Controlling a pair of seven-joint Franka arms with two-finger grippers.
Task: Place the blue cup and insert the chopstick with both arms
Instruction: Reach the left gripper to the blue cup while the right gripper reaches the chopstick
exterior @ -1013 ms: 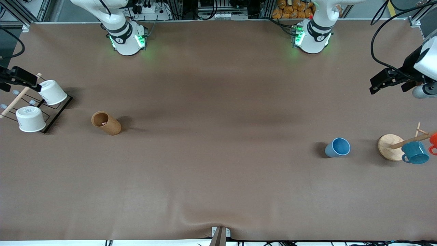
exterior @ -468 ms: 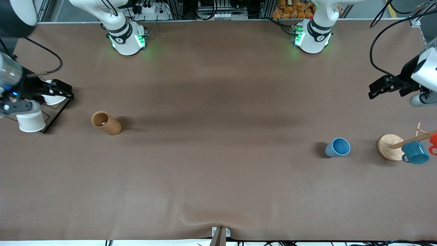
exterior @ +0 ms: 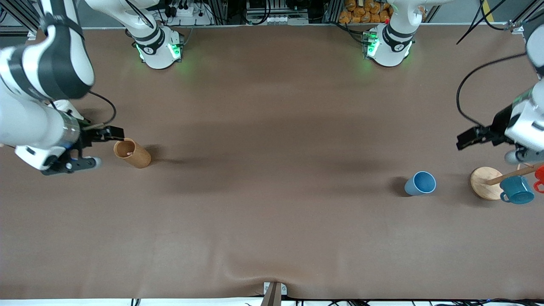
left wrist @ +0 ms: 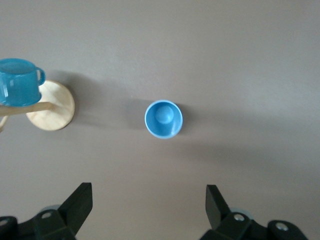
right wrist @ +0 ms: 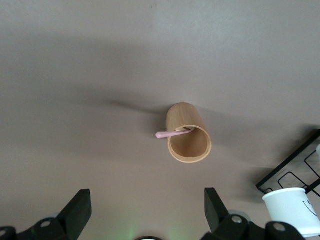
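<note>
Both grippers wide open, empty: left gripper [exterior: 464, 141] over bare table near the cup [exterior: 420, 183], light, rigid, slick; grasp its wall. Right gripper [exterior: 111, 133] above the holder [exterior: 132, 153]; the chopstick [right wrist: 172, 133], thin and stiff, needs pinching at its protruding end.

The light is soft and even, and it comes from above. The brown table [exterior: 272, 127] looks flat and dull, with no shiny spots. Wide, faint dark bands lie across its middle. The blue cup [exterior: 420, 183] throws a small soft shadow toward the right arm's end of the table. The brown cylinder [exterior: 132, 153] throws a longer one toward the left arm's end. Green lamps glow on both arm bases near the table's top edge and tint the cloth there. All three views are clear. In the wrist views the black fingers [left wrist: 75, 207] at the picture's edge look a bit fuzzy
</note>
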